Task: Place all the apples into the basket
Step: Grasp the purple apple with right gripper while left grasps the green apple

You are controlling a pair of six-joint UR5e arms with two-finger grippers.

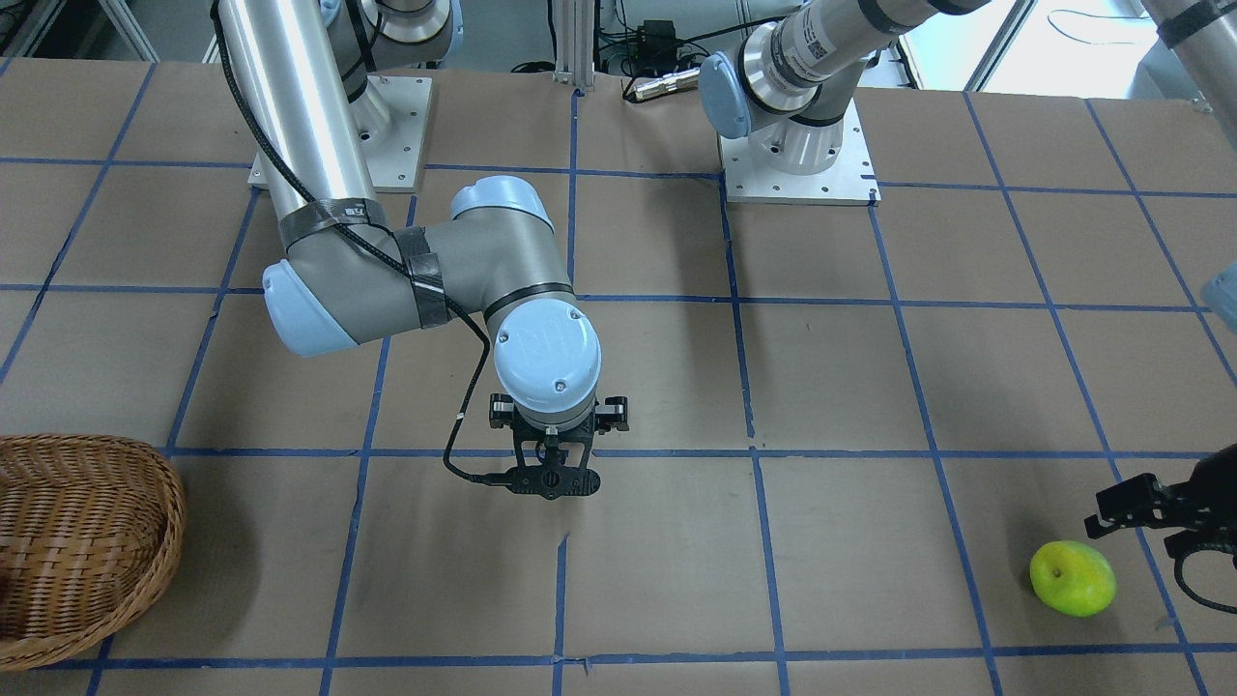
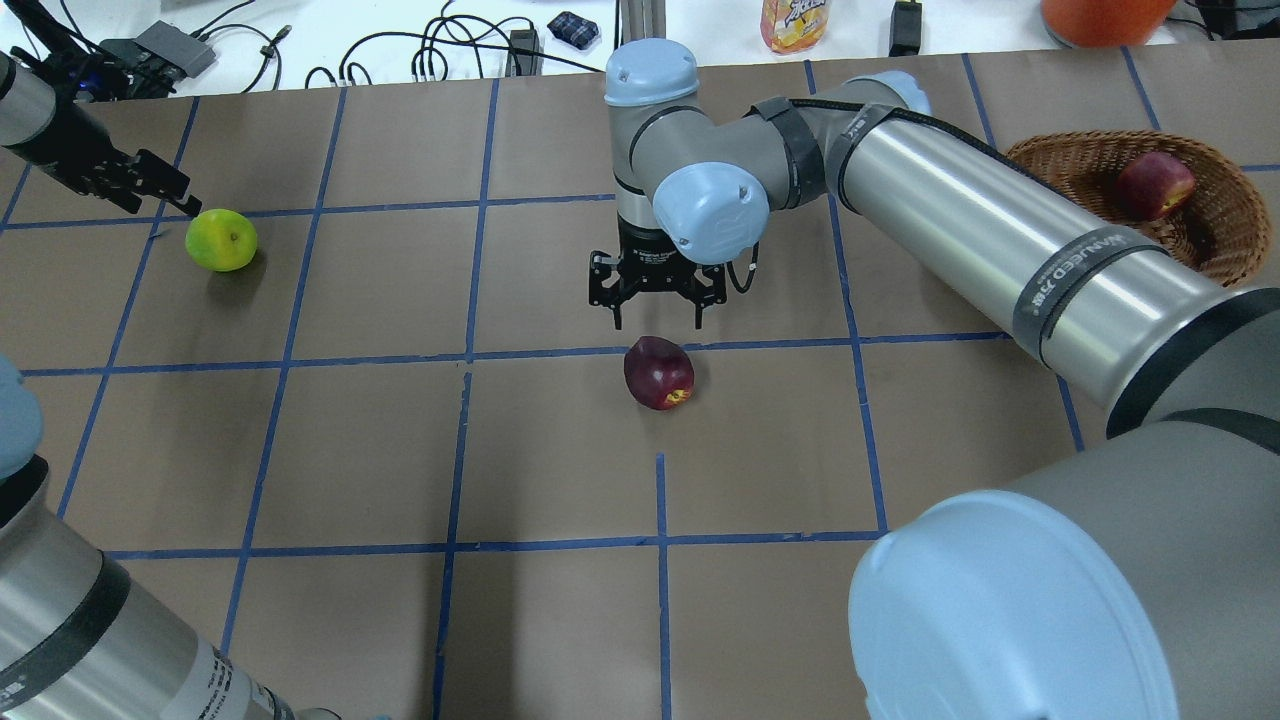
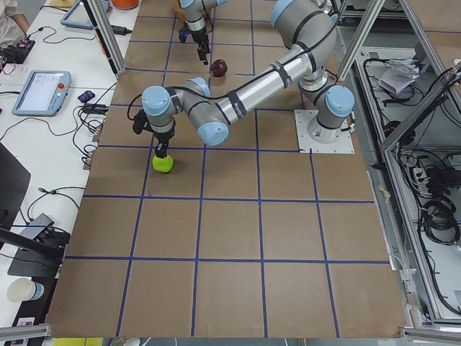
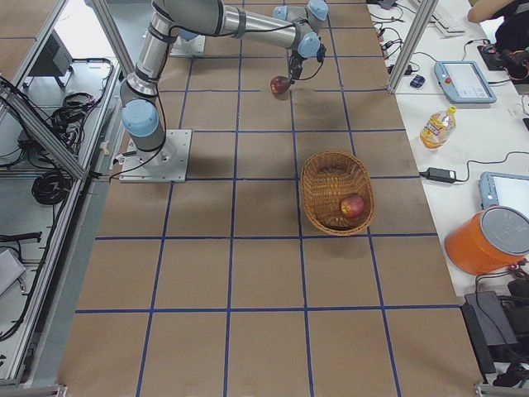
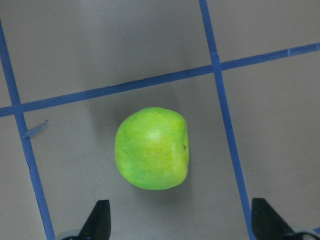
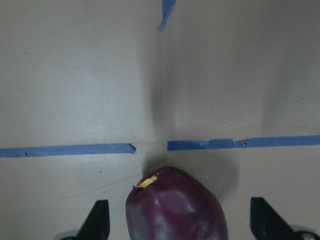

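A bright yellow-green apple (image 2: 221, 240) lies on the table at the far left. My left gripper (image 2: 165, 190) is open and hovers just above and beside it. In the left wrist view the apple (image 5: 152, 148) sits ahead of the open fingertips (image 5: 100, 222). A dark maroon apple (image 2: 659, 372) lies at the table's middle. My right gripper (image 2: 657, 320) is open above it, and the apple (image 6: 175, 206) shows between the spread fingertips (image 6: 98, 222). A red apple (image 2: 1155, 185) lies in the wicker basket (image 2: 1220, 230) at the far right. The front-facing view hides the maroon apple under the right wrist.
The table is brown paper with a blue tape grid. Both arm bases (image 1: 797, 159) stand at the robot's edge. Beyond the far edge lie cables, a bottle (image 4: 436, 126), an orange bucket (image 4: 488, 240) and tablets (image 3: 39, 92).
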